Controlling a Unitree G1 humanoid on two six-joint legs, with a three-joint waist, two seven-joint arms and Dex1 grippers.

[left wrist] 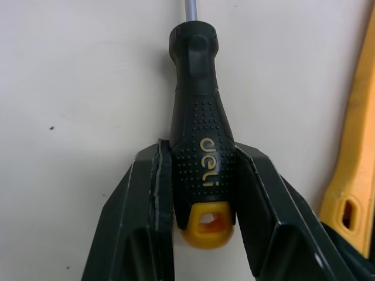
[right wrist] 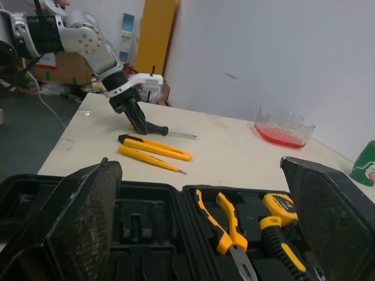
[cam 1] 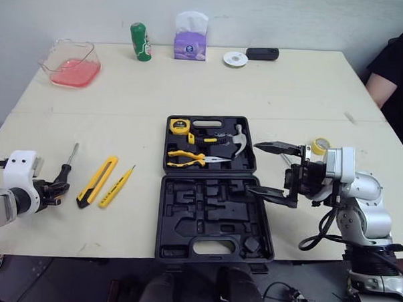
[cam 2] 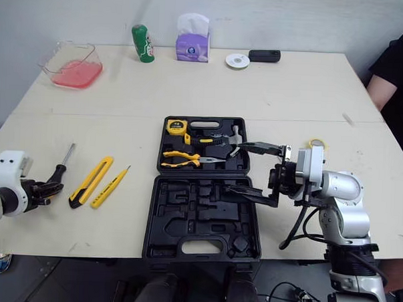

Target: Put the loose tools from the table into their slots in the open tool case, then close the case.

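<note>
Against white wall (cam 1: pixel 294 21), beige table (cam 1: pixel 291 88) bears tool case (cam 1: pixel 209 211).

I am facing a wide table (cam 1: pixel 291 88) with a pale beige top, and a thin seam (cam 1: pixel 89 114) is running across it from side to side, dividing the far part from the near part. A plain white wall (cam 1: pixel 294 21) is rising right behind the far edge. Soft, even light is falling over the top and leaving only faint shadows. Below the near edge, a dark floor (cam 1: pixel 82 279) is showing. From my right wrist I am seeing the room beyond the table's left end: a tall yellow panel (right wrist: pixel 155 35) is standing against the wall, and a cardboard box (right wrist: pixel 67 75) is sitting low down near it.
</note>
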